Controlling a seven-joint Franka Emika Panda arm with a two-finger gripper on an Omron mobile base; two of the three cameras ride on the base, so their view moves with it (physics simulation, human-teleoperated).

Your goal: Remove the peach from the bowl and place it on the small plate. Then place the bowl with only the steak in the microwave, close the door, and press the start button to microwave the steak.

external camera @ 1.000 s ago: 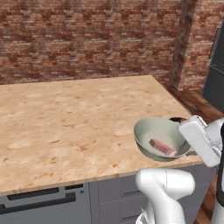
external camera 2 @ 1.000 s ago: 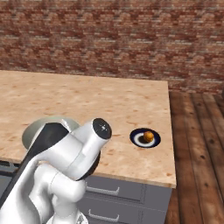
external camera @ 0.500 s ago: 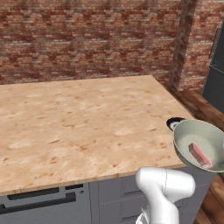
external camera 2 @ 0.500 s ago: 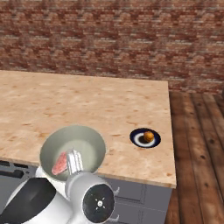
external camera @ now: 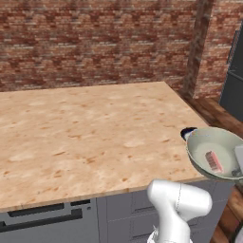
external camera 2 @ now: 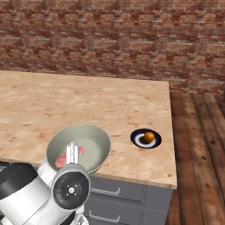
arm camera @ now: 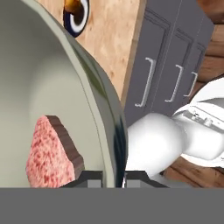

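Note:
My gripper [arm camera: 114, 177] is shut on the rim of the pale bowl [arm camera: 98, 94], one finger inside and one outside. The pink steak [arm camera: 49, 154] lies alone in it. In the left base view the bowl [external camera: 207, 144] with the steak [external camera: 213, 162] hangs just off the counter's front right corner, the gripper [external camera: 238, 160] on its right rim. From the right base view, the bowl [external camera 2: 90, 141] and steak [external camera 2: 64, 159] sit above my wrist, gripper [external camera 2: 72, 152] on the near rim. The peach [external camera 2: 150, 137] rests on the small dark plate [external camera 2: 139, 140]. The microwave and its door are out of view.
The wooden counter [external camera: 85, 133] has a brick wall [external camera: 95, 42] behind it. Grey cabinet doors [arm camera: 173, 65] and a drawer front [external camera: 42, 218] run below its edge. A dark tall appliance [external camera: 235, 71] stands at the far right, over a wooden floor [external camera 2: 197, 145].
The arm has swung the bowl with the steak to the right, off the counter's front corner, and the hand has turned over. Plate and peach have stayed put.

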